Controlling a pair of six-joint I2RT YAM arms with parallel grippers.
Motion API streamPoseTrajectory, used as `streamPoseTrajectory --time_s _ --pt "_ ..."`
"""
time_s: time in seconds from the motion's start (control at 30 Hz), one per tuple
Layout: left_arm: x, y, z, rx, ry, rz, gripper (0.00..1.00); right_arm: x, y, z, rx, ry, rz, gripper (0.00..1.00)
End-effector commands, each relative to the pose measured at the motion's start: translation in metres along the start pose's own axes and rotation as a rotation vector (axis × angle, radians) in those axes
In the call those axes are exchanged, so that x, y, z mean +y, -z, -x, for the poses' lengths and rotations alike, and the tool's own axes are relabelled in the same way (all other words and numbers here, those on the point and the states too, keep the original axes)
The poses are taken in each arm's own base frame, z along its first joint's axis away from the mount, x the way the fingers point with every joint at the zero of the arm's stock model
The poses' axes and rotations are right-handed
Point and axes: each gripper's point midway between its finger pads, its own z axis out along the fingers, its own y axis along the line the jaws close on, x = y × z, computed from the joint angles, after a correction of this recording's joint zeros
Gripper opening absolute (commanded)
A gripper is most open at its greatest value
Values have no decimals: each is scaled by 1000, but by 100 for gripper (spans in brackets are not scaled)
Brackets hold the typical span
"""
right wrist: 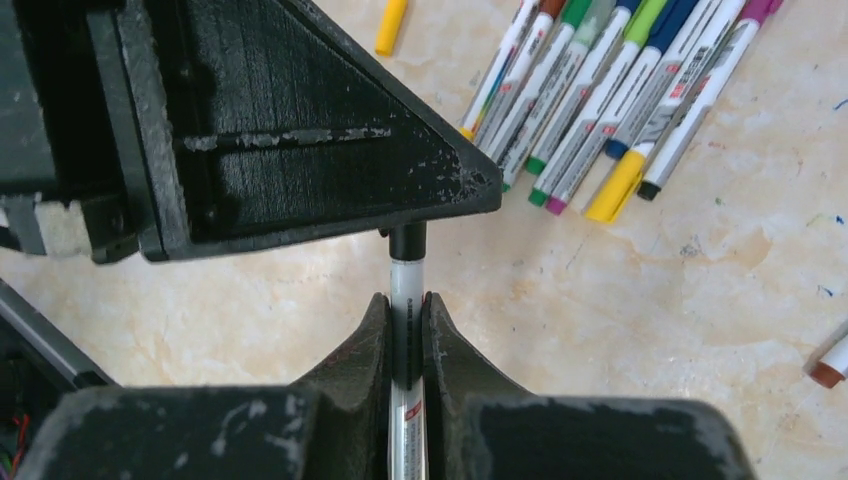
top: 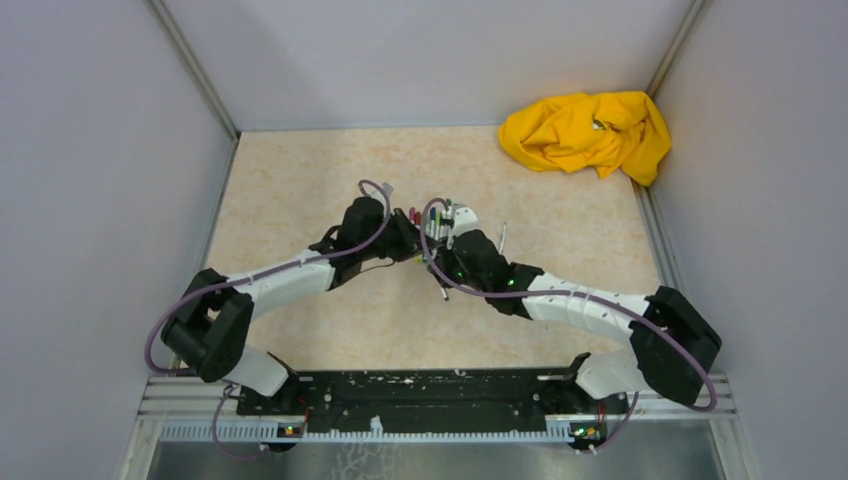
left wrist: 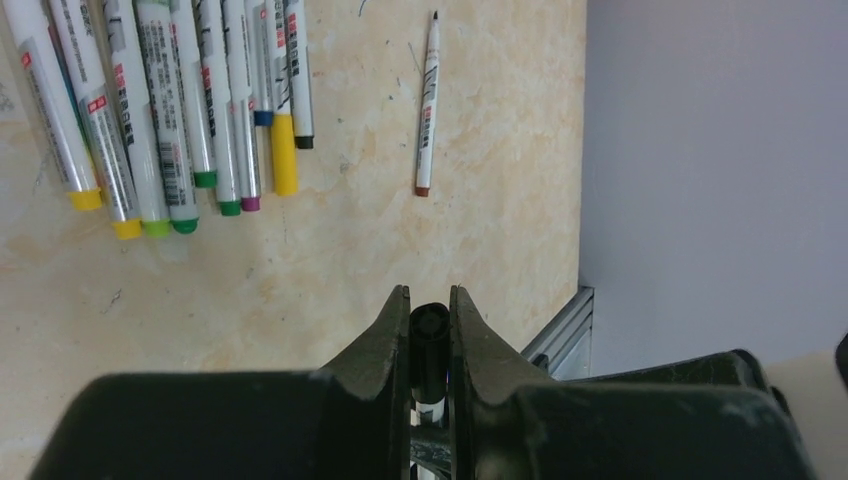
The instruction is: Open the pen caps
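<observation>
The left gripper (left wrist: 429, 300) has its jaws pressed together on a black cap (left wrist: 429, 335). The cap's round end and side and a bit of the barrel show between them in the left wrist view. The right gripper (right wrist: 407, 305) is clamped on the grey-white barrel of the same pen (right wrist: 406, 275), right below where the cap meets the barrel. The pen is thin, with a red label low on the barrel, and it spans the short gap between the two grippers. It is held near the row of pens (left wrist: 170, 110) and above the table (top: 300, 180).

The row lies flat, its barrels packed side by side and touching. Its coloured ends are yellow, green, magenta, blue and black. A lone pen (left wrist: 427, 105) with a reddish-brown end lies apart from the row, off to one side of it. A loose yellow cap (right wrist: 391, 25) lies just beside the row. The yellow cloth (top: 588, 130) is bunched in a corner, well apart from the row.

Most of the black cap is swallowed by the left gripper's body in the right wrist view. The row's far ends run out of both wrist views, and the lone pen is cut off at the edge of the right wrist view. From the top camera the arms cover much of the row (the pens there are too small to count).
</observation>
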Motion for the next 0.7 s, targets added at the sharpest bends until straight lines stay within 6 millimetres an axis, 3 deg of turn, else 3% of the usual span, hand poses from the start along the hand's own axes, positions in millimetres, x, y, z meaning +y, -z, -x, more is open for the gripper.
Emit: streamPoseTrajectory --time_s 0.0,0.17,0.3,0.5,0.67 --pt "-16 -1 72 -117 -14 -33 0 -4 12 -24 13 -20 16 0" --pt "-14 3 114 -163 -15 -13 0 -19 16 -43 21 -35 -19 0" --pt "2 6 121 -181 -55 58 0 -31 16 -32 -6 -38 -101 0" --pt "79 11 104 -151 -95 367 0 -61 8 0 -12 -66 -251 0" --pt "128 25 97 -176 -115 561 12 -93 -9 23 -10 -102 -378 0"
